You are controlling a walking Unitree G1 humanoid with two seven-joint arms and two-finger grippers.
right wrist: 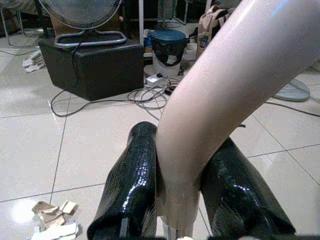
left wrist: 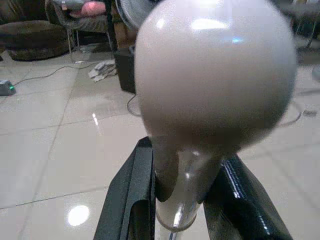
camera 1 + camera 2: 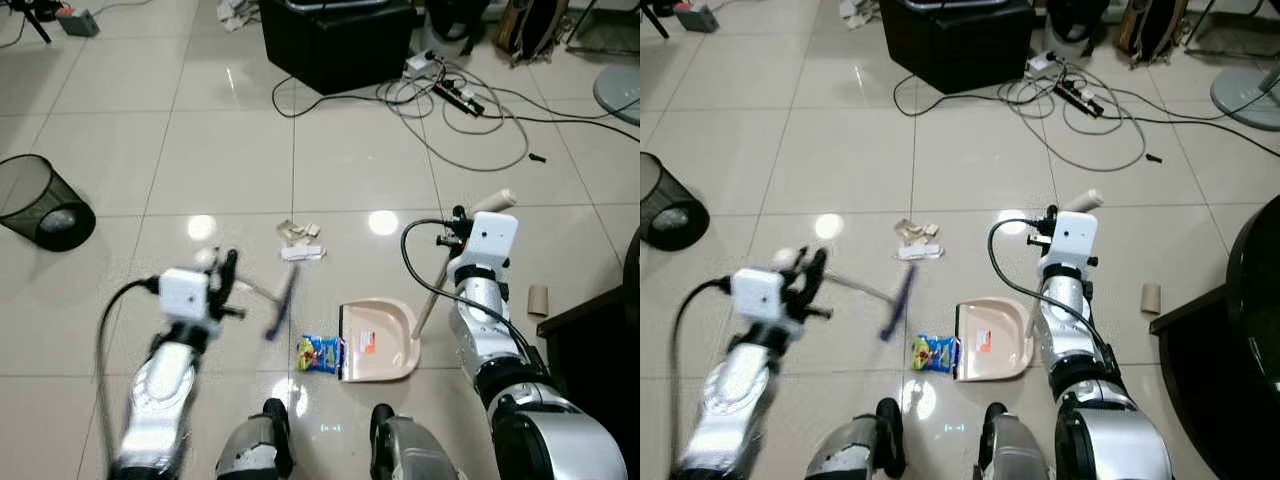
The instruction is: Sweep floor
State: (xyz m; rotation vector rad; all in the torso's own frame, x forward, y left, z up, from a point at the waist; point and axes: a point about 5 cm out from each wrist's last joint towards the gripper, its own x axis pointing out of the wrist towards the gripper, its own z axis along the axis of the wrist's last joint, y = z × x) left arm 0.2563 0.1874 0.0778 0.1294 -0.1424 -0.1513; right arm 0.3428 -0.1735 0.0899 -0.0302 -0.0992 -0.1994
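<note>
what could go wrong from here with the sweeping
The blue snack wrapper lies beside the dustpan, right at its mouth, but a stroke may push it past. The paper scraps sit well beyond the pan, and the broom in the left pincer looks blurred, so a fast swing could scatter them. The right pincer holds the dustpan handle up high; the pan might tip or slide.
</note>
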